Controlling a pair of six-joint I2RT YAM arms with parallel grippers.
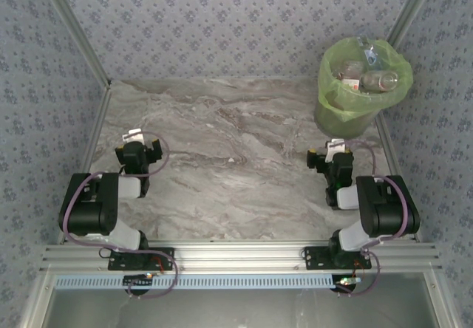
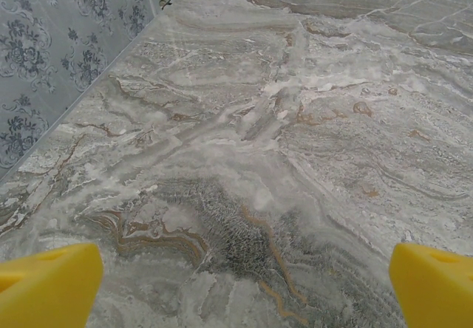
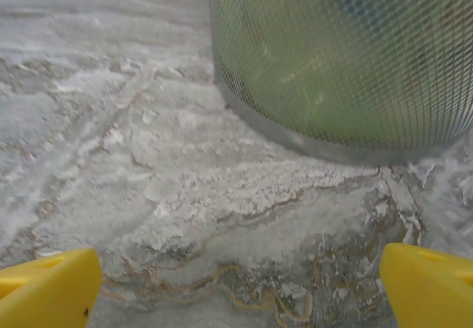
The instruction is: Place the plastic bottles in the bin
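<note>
The bin [image 1: 355, 106], a round mesh basket lined with a lime-green bag, stands at the far right corner of the marble table [image 1: 236, 165]. Plastic bottles [image 1: 369, 79] lie piled inside it. My right gripper [image 1: 329, 153] is just in front of the bin, open, with nothing between its yellow fingers [image 3: 48, 291]. In the right wrist view the bin's mesh wall [image 3: 340, 62] rises close ahead. My left gripper [image 1: 138, 148] sits low at the near left, open and empty, its yellow fingertips [image 2: 48, 287] wide apart over bare marble.
Patterned walls [image 1: 44, 84] with metal frame posts close in the table on the left, back and right. An aluminium rail [image 1: 236, 256] carrying both arm bases runs along the near edge.
</note>
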